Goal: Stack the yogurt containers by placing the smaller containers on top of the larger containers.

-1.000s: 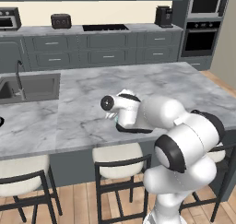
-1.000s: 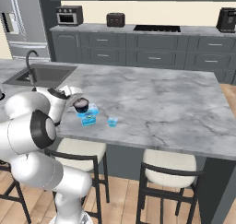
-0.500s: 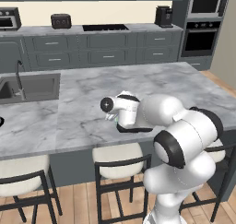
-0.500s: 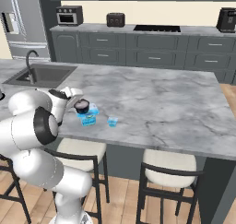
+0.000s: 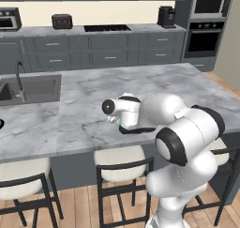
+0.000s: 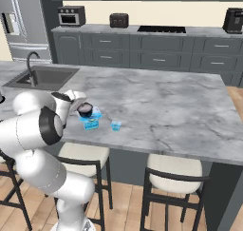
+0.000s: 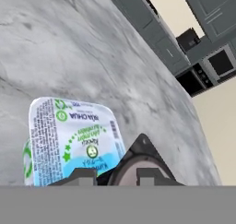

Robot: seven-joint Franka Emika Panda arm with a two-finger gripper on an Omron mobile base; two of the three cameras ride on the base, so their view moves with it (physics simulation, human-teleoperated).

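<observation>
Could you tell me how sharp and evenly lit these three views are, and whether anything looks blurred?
Hand view: the pack is soft, its larger lid print legible, and the dark cup between the fingers is close and blurred. Right base view: flat, even light, no glare; the tiny cup casts no visible shadow on the counter. Left base view: equally even, the arm hiding the containers.
</observation>
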